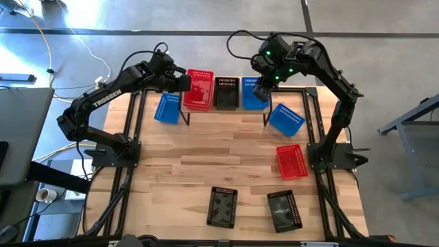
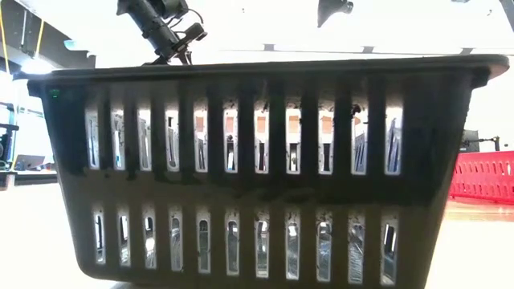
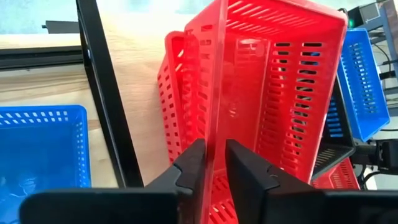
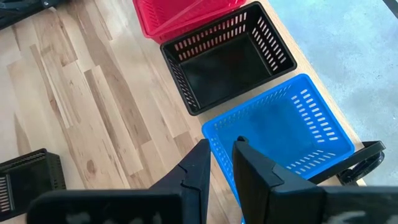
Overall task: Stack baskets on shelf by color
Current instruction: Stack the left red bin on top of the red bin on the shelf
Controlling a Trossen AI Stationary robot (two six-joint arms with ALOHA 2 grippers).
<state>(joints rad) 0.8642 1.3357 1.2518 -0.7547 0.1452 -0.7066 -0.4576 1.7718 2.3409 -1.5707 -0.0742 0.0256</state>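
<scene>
The shelf (image 1: 212, 111) stands at the table's far edge with a red basket (image 1: 199, 89), a black basket (image 1: 226, 92) and a blue basket (image 1: 252, 94) side by side on it. My left gripper (image 3: 214, 168) is slightly open around the wall of a tilted red basket (image 3: 280, 81), and a second red basket (image 3: 177, 106) sits behind and below it. My right gripper (image 4: 221, 152) is over the shelf's right end, part open above the blue basket (image 4: 280, 137), which rests on its base beside the black basket (image 4: 230, 56). My left gripper has the red basket's rim (image 3: 216, 134) between its two fingers, coming slanting down from the table's left side. The basket is tilted, over the second red basket on the shelf. My right gripper holds nothing, its fingers well above the blue basket. It comes slanting down from above, and the basket's base sits on the shelf.
Loose on the table: a blue basket (image 1: 167, 108) by the shelf's left leg, a blue one (image 1: 286, 118) by its right leg, a red one (image 1: 291, 161) at the right, two black ones (image 1: 221, 206) (image 1: 283, 210) near the front edge. One black basket (image 2: 257, 177) fills the low view.
</scene>
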